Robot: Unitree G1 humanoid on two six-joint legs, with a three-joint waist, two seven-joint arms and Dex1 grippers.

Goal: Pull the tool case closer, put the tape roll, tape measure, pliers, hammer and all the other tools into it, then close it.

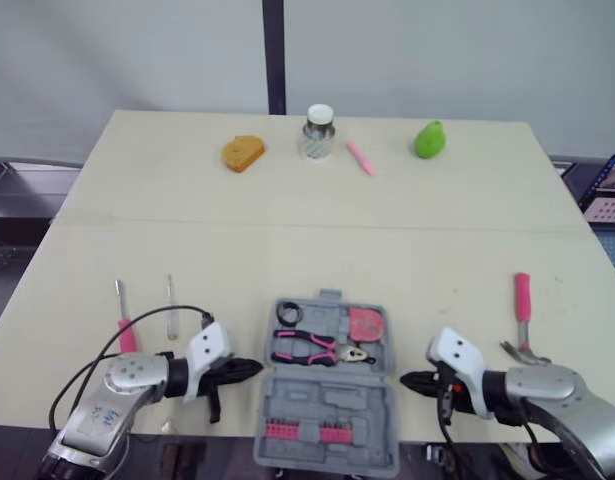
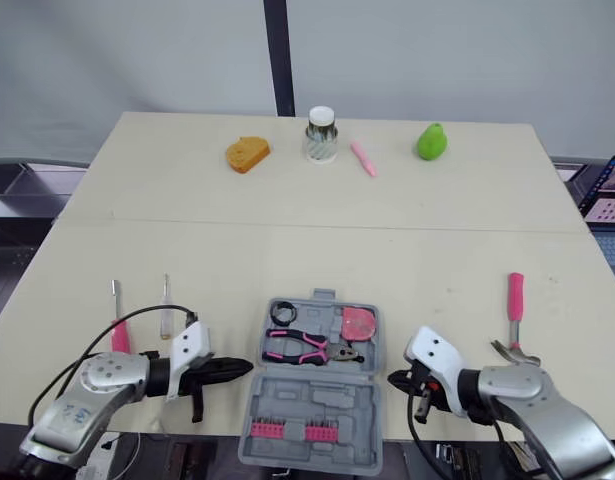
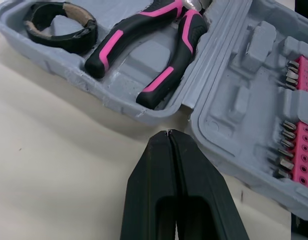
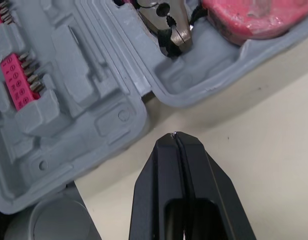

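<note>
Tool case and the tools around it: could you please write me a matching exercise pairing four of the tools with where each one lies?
Things:
1. pliers
2. hammer
3. pink-handled screwdriver
4. tape roll

Places:
A. on the table, to the robot's right of the tool case
B. in the far left corner of the tool case
C. on the table, to the robot's left of the tool case
D. across the middle of the tool case's far half

Pairs: 1-D, 2-A, 3-C, 4-B
</note>
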